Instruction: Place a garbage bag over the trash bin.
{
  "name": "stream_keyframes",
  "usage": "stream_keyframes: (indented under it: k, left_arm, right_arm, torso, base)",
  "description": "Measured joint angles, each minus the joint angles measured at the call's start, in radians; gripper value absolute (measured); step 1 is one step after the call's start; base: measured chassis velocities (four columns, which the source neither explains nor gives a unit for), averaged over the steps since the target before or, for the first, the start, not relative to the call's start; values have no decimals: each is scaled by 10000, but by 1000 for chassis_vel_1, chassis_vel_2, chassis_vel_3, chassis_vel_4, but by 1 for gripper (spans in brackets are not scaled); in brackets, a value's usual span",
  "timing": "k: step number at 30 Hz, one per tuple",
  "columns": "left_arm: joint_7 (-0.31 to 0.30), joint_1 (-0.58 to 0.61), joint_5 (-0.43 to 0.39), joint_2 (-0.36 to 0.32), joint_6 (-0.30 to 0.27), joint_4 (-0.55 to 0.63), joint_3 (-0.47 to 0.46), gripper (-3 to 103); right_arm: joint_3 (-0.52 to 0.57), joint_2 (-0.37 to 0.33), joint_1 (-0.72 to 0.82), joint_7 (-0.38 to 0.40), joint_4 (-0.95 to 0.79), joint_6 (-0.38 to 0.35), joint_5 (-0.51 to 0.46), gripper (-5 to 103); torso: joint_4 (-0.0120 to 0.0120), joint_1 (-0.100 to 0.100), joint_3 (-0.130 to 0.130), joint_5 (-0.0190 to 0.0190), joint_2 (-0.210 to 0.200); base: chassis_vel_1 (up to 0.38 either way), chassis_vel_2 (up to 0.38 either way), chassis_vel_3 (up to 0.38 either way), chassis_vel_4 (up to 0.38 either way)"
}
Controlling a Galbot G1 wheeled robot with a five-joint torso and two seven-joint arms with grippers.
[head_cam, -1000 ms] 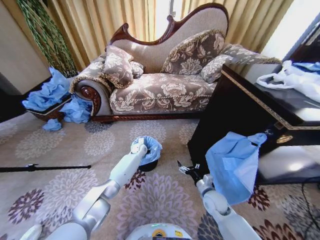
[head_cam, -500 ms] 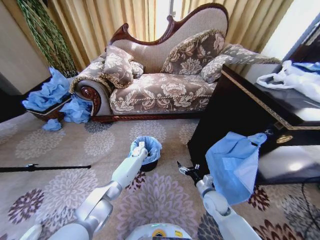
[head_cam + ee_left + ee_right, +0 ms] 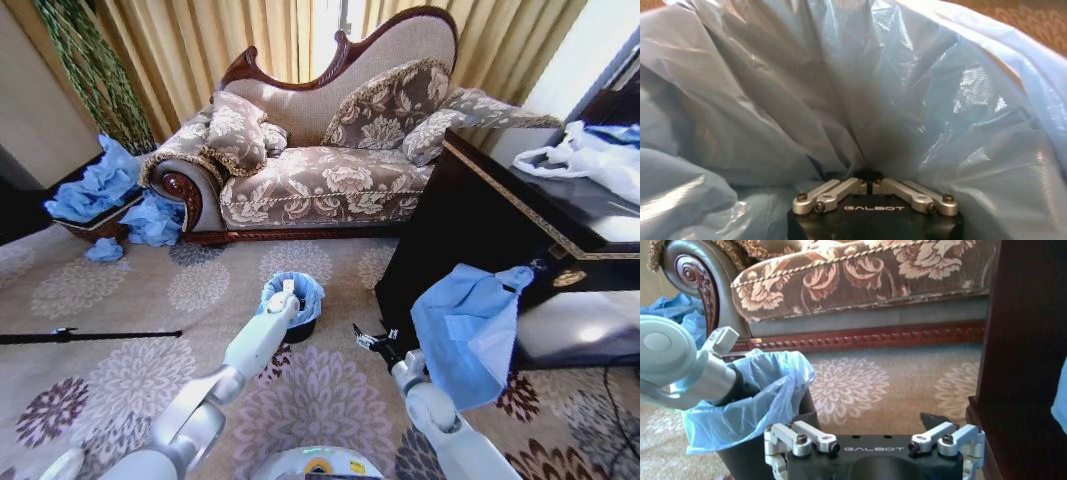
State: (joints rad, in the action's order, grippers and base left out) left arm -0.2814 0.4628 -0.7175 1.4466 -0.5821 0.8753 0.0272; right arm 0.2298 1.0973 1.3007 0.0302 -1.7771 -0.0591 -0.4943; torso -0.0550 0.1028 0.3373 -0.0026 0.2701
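Plastic first: the thin, light blue, translucent garbage bag [image 3: 297, 296] is draped in and over the mouth of the small black cylindrical trash bin [image 3: 298, 329], which stands on the flowered carpet [image 3: 330, 400] in front of the ornate patterned sofa [image 3: 330, 160] and just beside the dark wooden cabinet [image 3: 480, 220]. The left gripper [image 3: 287, 291] is down inside the bag, fingers pressed together with film gathered at their tips, though whether any plastic is truly pinched is hard to say. To my eye this is the lining step, pushing the bag into the bin; next it needs the rim folded evenly over the edge, and one side already hangs lower in the right wrist view. The right gripper [image 3: 366, 338] waits low beside the bin, near the cabinet, jaws spread and empty. The bin's bottom is hidden under folds, and its far rim is covered by crumpled plastic, so the seating there cannot be judged.
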Motion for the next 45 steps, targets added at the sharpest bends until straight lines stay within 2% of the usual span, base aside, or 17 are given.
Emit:
stream_keyframes:
  k: [5, 10, 20, 22, 26, 34, 36, 37, 38, 41, 44, 45]
  left_arm:
    - [531, 2, 420, 75, 261, -304, -127, 0]
    - [775, -80, 715, 231, 440, -771, -204, 0]
    - [876, -304, 956, 397, 656, -1412, -276, 0]
    - [743, -336, 1042, 469, 642, -1570, -371, 0]
    - [604, -308, 1073, 498, 573, -1537, -499, 0]
    - [444, -65, 1001, 326, 275, -763, -518, 0]
    - [408, 106, 887, 178, 124, -255, -477, 1]
    - [355, 309, 761, 12, 7, 251, -385, 7]
    - [355, 309, 761, 12, 7, 251, -385, 7]
    - [-214, 712, 457, -246, -217, 1322, -250, 24]
    - [-556, 935, 363, -381, -299, 1940, -232, 28]
    - [-772, 1081, 362, -475, -322, 2310, -226, 34]
  right_arm:
    - [100, -22, 130, -60, -74, 22, 10, 100]
    - [95, -26, 143, -64, -138, 25, 12, 100]
    - [138, -68, 168, -79, -177, 40, 12, 100]
    - [140, -61, 174, -80, -183, 48, 12, 100]
    - [148, -72, 184, -80, -183, 48, 12, 100]
    - [108, -94, 151, -80, -209, 48, 29, 100]
    - [94, -92, 152, -74, -254, 47, 33, 100]
    - [96, -106, 183, -68, -305, 43, 33, 100]
    - [96, -106, 183, -68, -305, 43, 33, 100]
    - [157, -165, 281, -62, -419, 34, 31, 100]
    - [217, -193, 350, -58, -489, 23, 23, 100]
    - [247, -205, 399, -58, -517, 23, 23, 100]
  torso:
    - [1, 0, 0, 1, 0]
    - [-1, 0, 0, 0, 0]
    - [-1, -1, -2, 3, 1]
    - [0, -2, -3, 4, 1]
    - [-2, -1, -2, 1, 1]
    - [0, 1, 1, -2, 0]
    - [0, 1, 1, 0, 1]
    - [2, 1, 1, -1, 0]
    - [2, 1, 1, -1, 0]
    - [1, 1, 1, -1, 0]
    - [-1, 0, 0, -1, 0]
    - [1, 0, 0, 0, 1]
  base:
    - [0, 0, 0, 0]
    - [0, 0, 0, 0]
    - [0, 0, 0, 0]
    - [0, 0, 0, 0]
    - [0, 0, 0, 0]
    - [0, 0, 0, 0]
    - [0, 0, 0, 0]
    - [0, 0, 0, 0]
    - [0, 0, 0, 0]
    - [0, 0, 0, 0]
    - [0, 0, 0, 0]
    - [0, 0, 0, 0]
